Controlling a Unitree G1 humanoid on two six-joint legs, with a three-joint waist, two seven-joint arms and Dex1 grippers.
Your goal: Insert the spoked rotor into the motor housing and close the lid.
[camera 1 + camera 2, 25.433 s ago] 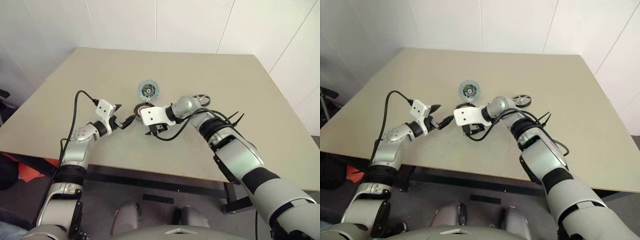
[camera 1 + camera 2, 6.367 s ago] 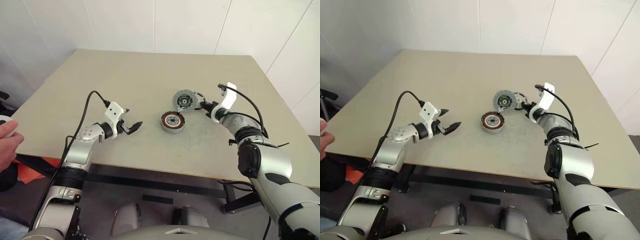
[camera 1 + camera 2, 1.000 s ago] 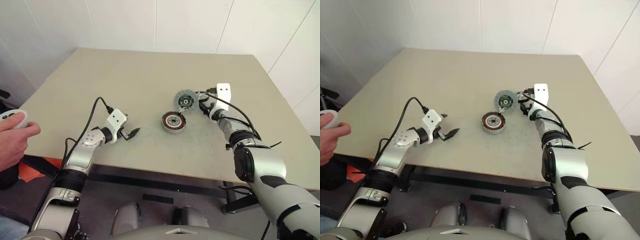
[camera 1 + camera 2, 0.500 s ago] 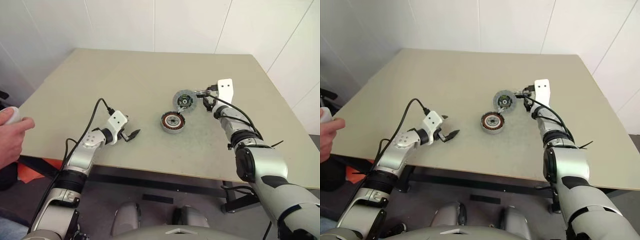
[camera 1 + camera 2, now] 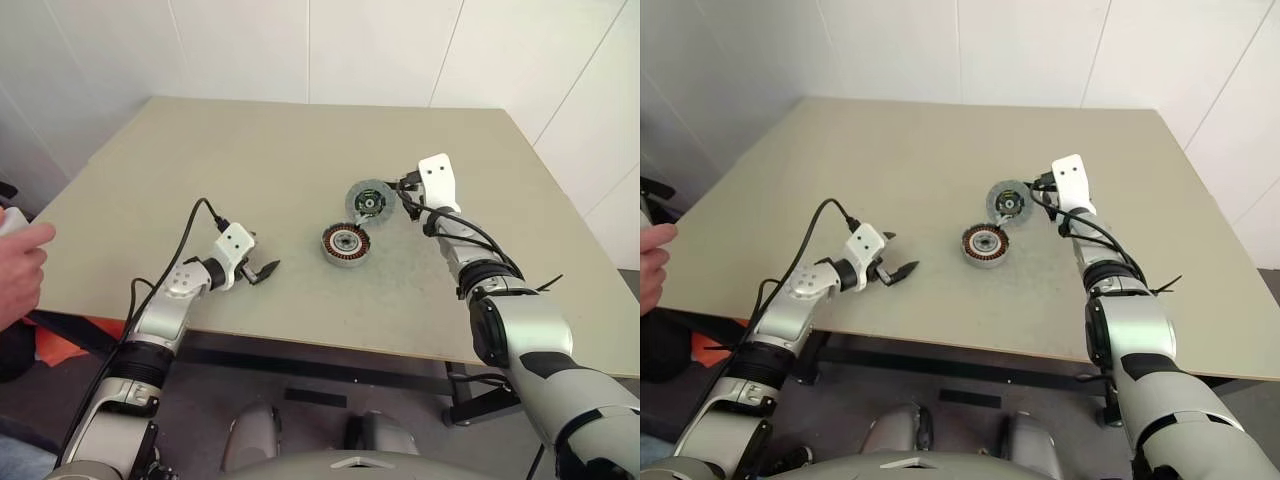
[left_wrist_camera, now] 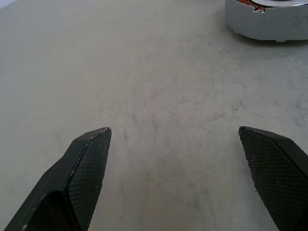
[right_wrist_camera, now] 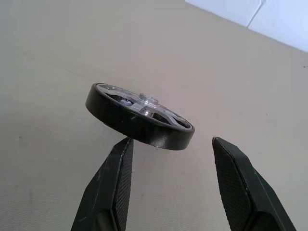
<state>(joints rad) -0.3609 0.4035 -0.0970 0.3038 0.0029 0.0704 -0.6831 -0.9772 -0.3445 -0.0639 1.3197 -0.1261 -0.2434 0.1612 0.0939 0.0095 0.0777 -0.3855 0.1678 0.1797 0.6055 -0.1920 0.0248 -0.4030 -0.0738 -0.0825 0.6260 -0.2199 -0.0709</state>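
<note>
Motor housing (image 5: 345, 243): sits on the worktop (image 5: 250, 150) near the middle, between the two arms. It is a round shallow cup, open to above.
In the housing: a ring of copper-coloured windings around a silver centre. The left wrist view shows its pale grey outer wall, with a little copper above the rim.
Lid (image 5: 370, 201): a thin round grey disc just behind the housing, on the robot's right side. The face with the dark centre is turned up toward the head camera. Its edge is close against the housing's rim — whether they join there cannot be made out.
Spoked rotor (image 7: 139, 118): a flat disc with a thick black rim, a silver spoked face and a small raised hub. It appears to lie on the worktop, right of the lid and outside the housing.
Right tool (image 7: 172, 140): fingers parted, gripping nothing. The rotor is just past its fingertips, and one tip overlaps the black rim — contact cannot be told.
Left tool (image 6: 175, 130): fingers spread wide and empty over bare worktop, well apart from the housing on its left side.
Worktop edge: a person's hand (image 5: 15, 270) at the far left.
</note>
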